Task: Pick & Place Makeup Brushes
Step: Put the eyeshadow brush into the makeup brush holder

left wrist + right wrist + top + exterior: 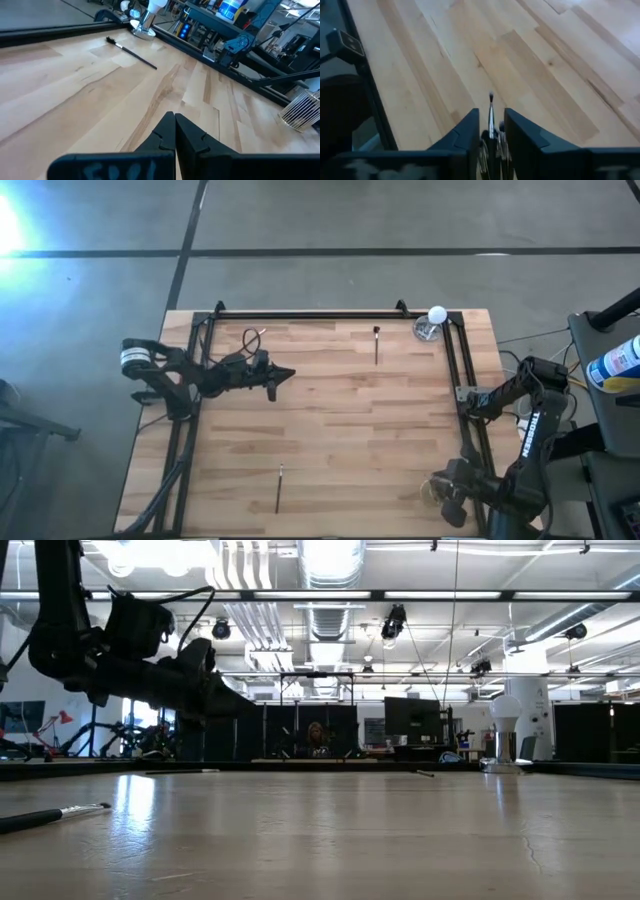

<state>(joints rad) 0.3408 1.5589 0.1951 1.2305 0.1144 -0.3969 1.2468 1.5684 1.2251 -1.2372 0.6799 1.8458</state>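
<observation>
Left gripper (283,375): over the left half of the table (330,440), pointing toward the middle; jaws pressed together, the two fingertips (174,120) meeting at a point with nothing between them. In the low view it hangs above the wood without touching it.

Right gripper (491,131): at the near right corner of the table, beside the black frame rail (462,390); jaws part open around a thin brush (491,112), which stands up between the two fingers with its small dark tip past the fingertips. More slim pale-handled sticks show low in the gap between the jaws (their number cannot be told).

Far brush (377,343): flat on the wood, well ahead of the left jaws and off to one side, bristle end toward the far rail; apart from both grippers.

Near brush (279,487): flat by the near edge, well apart from the left jaws, lying roughly lengthwise toward the front.

Thin stick at far left (255,333): lies by the far rail, just behind the left jaws (brush or cable cannot be told).

Wire holder (299,107): pale ribbed basket, at the near right corner, below the right gripper.

Glass stand with white ball (432,323): far right corner, clear of both jaws.
</observation>
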